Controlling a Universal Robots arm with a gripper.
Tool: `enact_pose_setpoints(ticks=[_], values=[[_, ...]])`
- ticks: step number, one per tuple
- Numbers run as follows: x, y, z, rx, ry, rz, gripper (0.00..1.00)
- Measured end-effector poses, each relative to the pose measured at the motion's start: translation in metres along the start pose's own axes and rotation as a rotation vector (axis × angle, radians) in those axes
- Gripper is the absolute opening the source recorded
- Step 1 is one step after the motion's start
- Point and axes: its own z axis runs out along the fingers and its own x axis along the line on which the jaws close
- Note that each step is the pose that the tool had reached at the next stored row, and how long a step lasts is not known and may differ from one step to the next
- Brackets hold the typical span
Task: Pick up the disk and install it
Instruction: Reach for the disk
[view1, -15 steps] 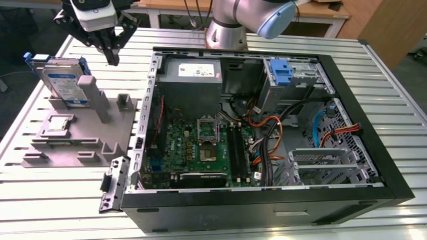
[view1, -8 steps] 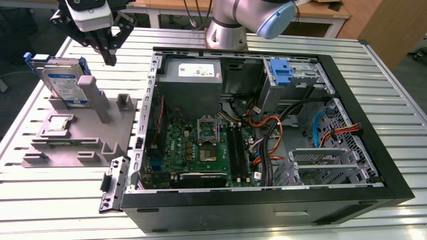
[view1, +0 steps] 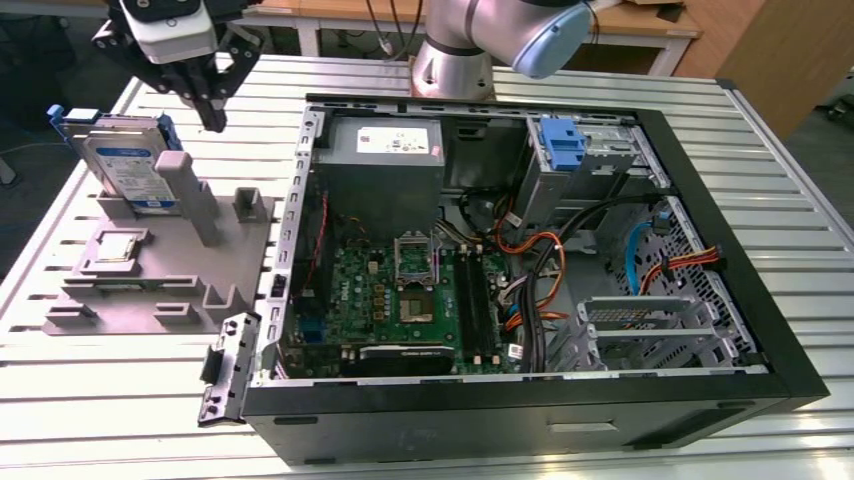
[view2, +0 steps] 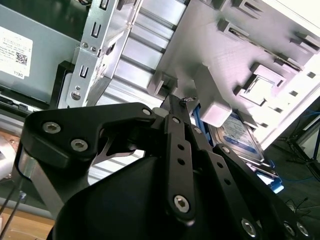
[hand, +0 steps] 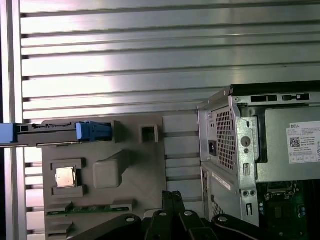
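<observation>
On the grey fixture (view1: 160, 290) beside the open computer case (view1: 534, 395), the disk (view1: 127, 165) stands on edge: silver-grey, white-and-blue label, blue carrier frame. Nearby and higher up, apart from it, hangs the gripper (view1: 214, 122), fingers pinched together, holding nothing.

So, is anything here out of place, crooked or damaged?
Nothing looks damaged or spilled. One part is askew: a black bracket hangs tilted outward from the computer case, at its corner toward the exterior view's left. The disk stands on edge in its grey holder.
</observation>
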Motion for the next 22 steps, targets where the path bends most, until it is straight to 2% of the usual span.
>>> enact_pose_setpoints(ticks=[22], values=[[0.0163, -0.0013, 0.0013, 0.0001, 0.0006, 0.000, 0.10]])
